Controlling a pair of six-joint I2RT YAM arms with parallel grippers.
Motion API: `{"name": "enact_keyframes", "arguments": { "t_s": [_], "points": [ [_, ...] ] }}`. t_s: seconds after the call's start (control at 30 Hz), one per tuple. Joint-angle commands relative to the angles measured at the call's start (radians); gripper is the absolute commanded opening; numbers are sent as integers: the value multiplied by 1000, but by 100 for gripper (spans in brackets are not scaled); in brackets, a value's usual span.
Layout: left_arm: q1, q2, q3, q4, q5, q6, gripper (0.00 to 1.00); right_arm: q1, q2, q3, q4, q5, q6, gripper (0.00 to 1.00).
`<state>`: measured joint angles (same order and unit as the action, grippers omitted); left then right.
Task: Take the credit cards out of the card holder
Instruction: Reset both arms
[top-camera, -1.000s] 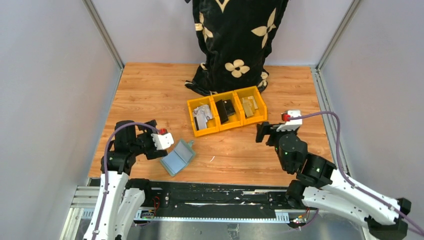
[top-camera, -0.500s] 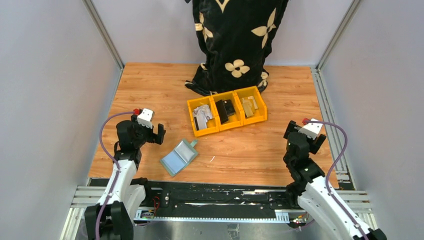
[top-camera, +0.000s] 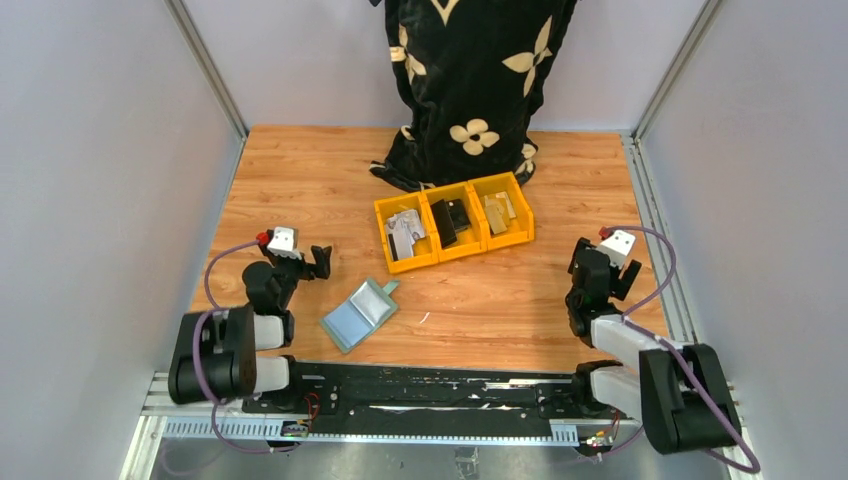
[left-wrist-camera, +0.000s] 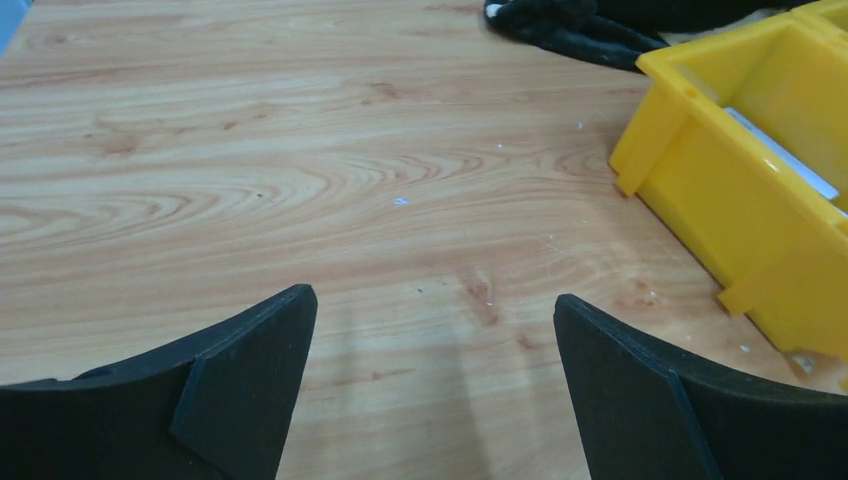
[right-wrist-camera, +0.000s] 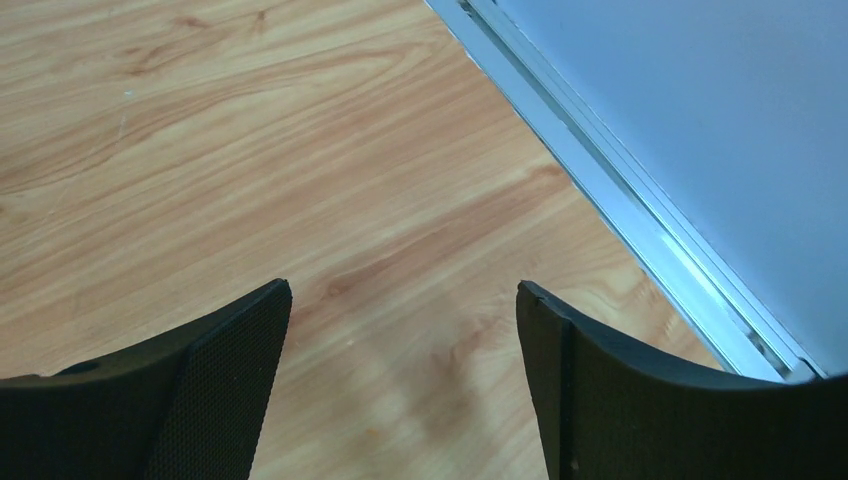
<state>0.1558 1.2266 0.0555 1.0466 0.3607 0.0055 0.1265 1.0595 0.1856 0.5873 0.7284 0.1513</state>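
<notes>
The teal card holder (top-camera: 358, 314) lies flat on the table (top-camera: 300, 180), five o'clock of the left gripper (top-camera: 318, 262) — light, thin, probably floppy; pinch its edge by the tab (top-camera: 388, 286). Its jaws and the right gripper's (top-camera: 579, 262) gape wide — empty.

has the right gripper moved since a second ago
Yes. In the top view the right gripper has pulled back to the right, away from the yellow bins and toward the rail at the table's right edge, jaws open.
</notes>
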Motion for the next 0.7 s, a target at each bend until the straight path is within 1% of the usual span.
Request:
{"name": "enact_keyframes", "arguments": {
  "t_s": [0.0,0.07,0.1,0.13,0.17,0.2,0.23,0.27,0.3,0.33,0.37,0.4,0.43,0.47,0.5,0.53,0.6,0.67],
  "points": [
    [8,158,-2,404,-31,-87,100,-15,99,1,255,-49,-68,86],
    [7,76,1,261,-29,-43,100,-15,155,5,299,-63,-77,86],
    [-4,61,8,214,-54,-29,100,-15,190,-1,362,-73,-103,86],
    [-20,77,4,229,-94,-23,100,-15,218,-4,408,-102,-135,87],
    [-39,130,-8,286,-130,-17,100,-15,237,1,427,-167,-164,88],
    [-56,192,-25,443,-142,-25,100,-13,248,10,423,-242,-201,89],
    [-68,238,-28,490,-148,-28,100,-8,253,14,408,-312,-226,90],
    [-70,219,-19,439,-168,-25,100,-3,266,7,420,-351,-240,90],
    [-71,169,2,356,-176,-15,100,-3,306,-23,510,-339,-250,90],
    [-74,123,32,195,-181,-8,100,-4,366,-54,665,-334,-266,91],
    [-82,109,67,120,-195,17,100,4,420,-63,764,-314,-294,92],
    [-88,146,100,105,-194,8,100,14,401,-33,665,-303,-286,93],
    [-100,169,116,117,-208,3,100,5,369,24,502,-295,-253,94],
    [-115,158,120,95,-226,19,100,-31,349,57,401,-334,-217,94],
    [-117,144,135,33,-216,34,100,-48,332,52,384,-373,-198,94],
    [-120,135,137,20,-216,41,100,-63,329,48,396,-388,-195,94],
    [-120,159,118,98,-227,24,100,-64,329,37,415,-389,-200,94],
    [-120,149,124,68,-232,25,100,-63,325,35,417,-390,-200,94]
  ]
}}
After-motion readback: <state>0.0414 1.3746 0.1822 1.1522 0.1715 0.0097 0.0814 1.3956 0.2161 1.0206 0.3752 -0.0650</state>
